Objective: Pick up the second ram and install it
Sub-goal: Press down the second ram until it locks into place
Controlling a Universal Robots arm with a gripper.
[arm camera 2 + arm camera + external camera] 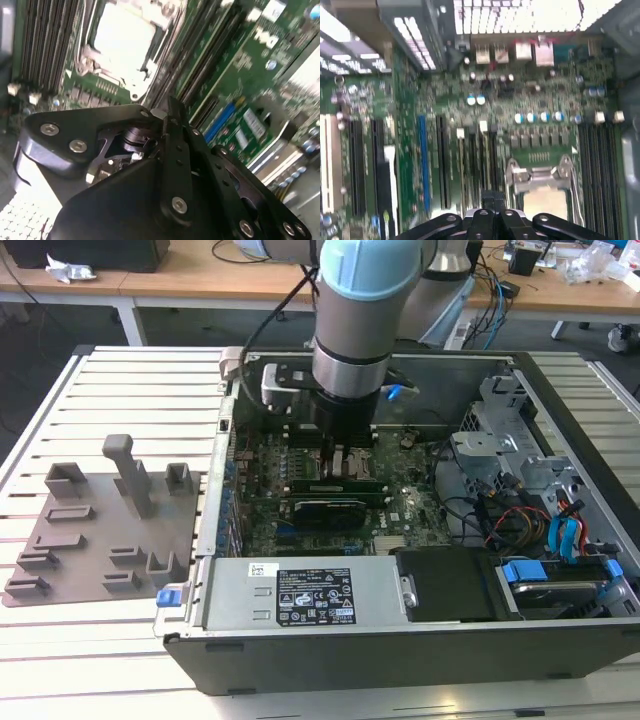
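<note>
Green motherboard (400,515) fills the floor of the open computer case (400,640), which lies on its side on a white slatted worktop (130,390). The arm (352,330) reaches down into the case from above, its wrist over the middle of the motherboard, just above the CPU socket (345,465) area. The gripper (345,455) is low over the board there. In the second wrist view its dark linkage (170,165) with silver screws covers the lower half of the picture, and the tip (172,107) points toward the memory slots beside the silver CPU socket (125,45). The fingers are pressed together, with nothing between them.

The second ram cannot be made out with certainty. In the exterior view a long dark-and-green stick (335,483) lies along the motherboard just in front of the gripper, but whether it is a ram module standing in a slot is not clear.

In the first wrist view the CPU socket (542,180) with its metal latch sits between rows of long black memory slots (597,170), and a blue slot (422,160) runs farther off from the socket. On the worktop, at the exterior view's left of the case, rests a grey holder tray (100,530) with raised blocks. The silver power supply (300,590) lies along the case's near wall.
</note>
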